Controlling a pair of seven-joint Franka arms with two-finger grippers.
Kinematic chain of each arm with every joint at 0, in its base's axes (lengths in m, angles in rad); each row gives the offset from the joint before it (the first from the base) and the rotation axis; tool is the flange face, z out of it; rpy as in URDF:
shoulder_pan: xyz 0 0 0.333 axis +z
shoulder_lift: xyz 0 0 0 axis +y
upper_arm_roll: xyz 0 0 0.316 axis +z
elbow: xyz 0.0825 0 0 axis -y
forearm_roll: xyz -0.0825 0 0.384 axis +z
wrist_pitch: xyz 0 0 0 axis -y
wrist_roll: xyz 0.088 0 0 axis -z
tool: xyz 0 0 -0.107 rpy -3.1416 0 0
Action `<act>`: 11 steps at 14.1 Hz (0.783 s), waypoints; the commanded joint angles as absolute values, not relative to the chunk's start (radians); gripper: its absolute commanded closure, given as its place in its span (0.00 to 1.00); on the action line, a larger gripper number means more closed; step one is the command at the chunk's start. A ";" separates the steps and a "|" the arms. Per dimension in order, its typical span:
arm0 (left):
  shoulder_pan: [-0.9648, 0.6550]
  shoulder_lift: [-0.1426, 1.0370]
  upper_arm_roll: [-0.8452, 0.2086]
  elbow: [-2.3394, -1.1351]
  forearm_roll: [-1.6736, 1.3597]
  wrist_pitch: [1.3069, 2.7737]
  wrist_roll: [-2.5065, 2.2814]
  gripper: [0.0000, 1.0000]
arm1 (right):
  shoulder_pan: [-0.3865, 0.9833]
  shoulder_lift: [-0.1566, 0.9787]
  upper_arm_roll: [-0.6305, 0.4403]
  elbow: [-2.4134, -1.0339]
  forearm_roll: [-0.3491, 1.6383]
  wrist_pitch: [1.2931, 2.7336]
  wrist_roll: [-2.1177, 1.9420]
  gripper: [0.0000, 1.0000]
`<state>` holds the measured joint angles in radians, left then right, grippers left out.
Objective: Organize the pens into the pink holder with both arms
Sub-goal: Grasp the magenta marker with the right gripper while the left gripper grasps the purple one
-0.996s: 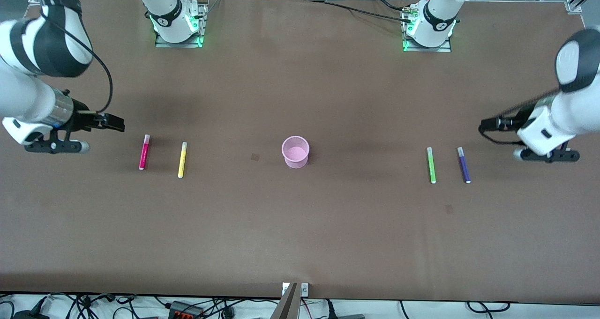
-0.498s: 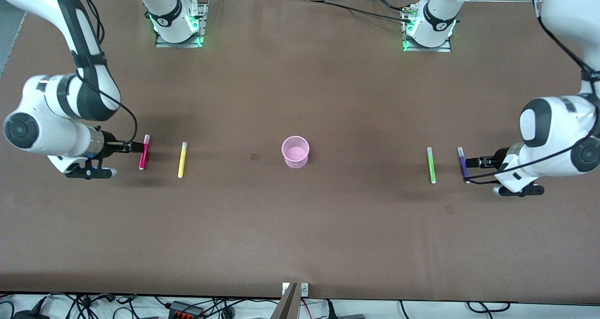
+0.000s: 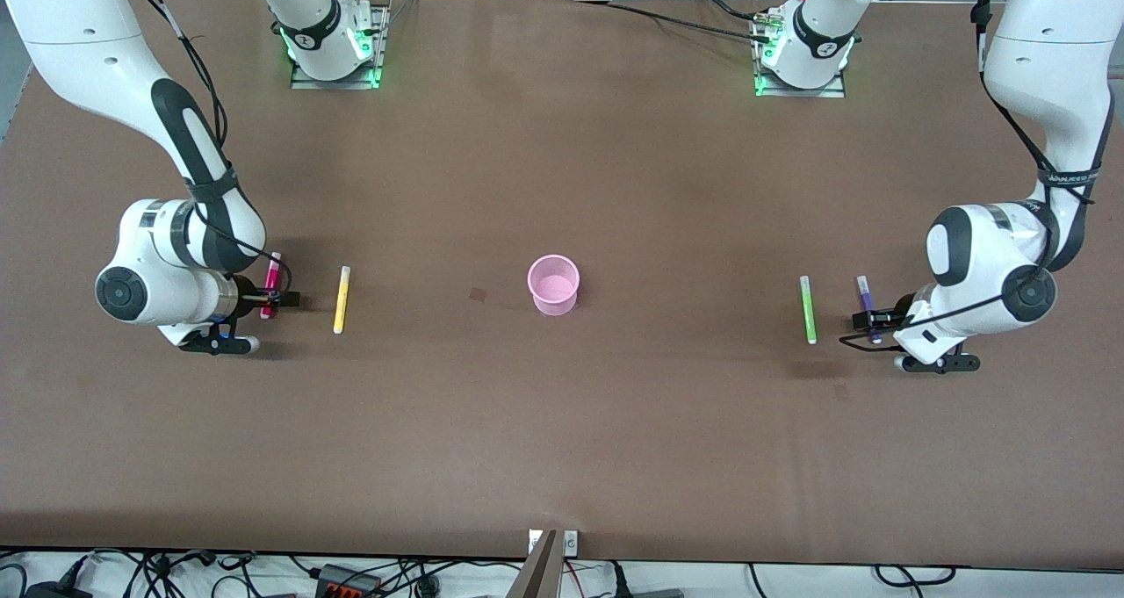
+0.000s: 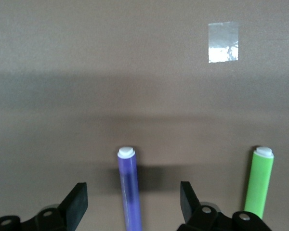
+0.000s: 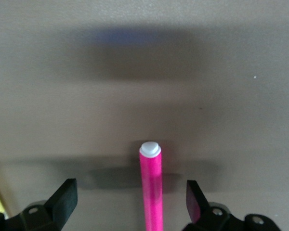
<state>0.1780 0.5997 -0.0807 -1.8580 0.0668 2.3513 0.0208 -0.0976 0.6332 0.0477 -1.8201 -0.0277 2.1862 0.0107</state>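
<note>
The pink holder (image 3: 553, 284) stands upright mid-table. The magenta pen (image 3: 273, 273) and yellow pen (image 3: 341, 299) lie toward the right arm's end. The green pen (image 3: 807, 309) and purple pen (image 3: 866, 295) lie toward the left arm's end. My right gripper (image 3: 279, 299) is down at the table, open, its fingers on either side of the magenta pen (image 5: 151, 187) without touching it. My left gripper (image 3: 865, 320) is down at the table, open, straddling the purple pen (image 4: 129, 187). The green pen (image 4: 259, 180) shows beside it in the left wrist view.
A small patch of clear tape (image 4: 223, 42) is stuck to the brown table (image 3: 562, 422). Two darker marks (image 3: 477, 294) sit on the table surface. The arm bases (image 3: 334, 45) stand along the table's edge farthest from the front camera.
Both arms have swung in and come down over their pens. The right gripper now straddles the magenta pen, the left gripper the purple pen. No pen has moved.
</note>
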 commanded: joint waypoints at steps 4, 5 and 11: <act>0.183 0.609 -0.084 -1.885 0.094 2.423 0.029 0.40 | -0.107 0.626 0.049 -1.810 -0.104 2.183 0.008 0.09; 0.183 0.617 -0.084 -1.885 0.094 2.434 0.029 0.45 | -0.109 0.627 0.049 -1.810 -0.104 2.183 0.009 0.12; 0.186 0.627 -0.086 -1.878 0.094 2.427 0.015 0.91 | -0.110 0.638 0.049 -1.809 -0.106 2.192 0.003 0.46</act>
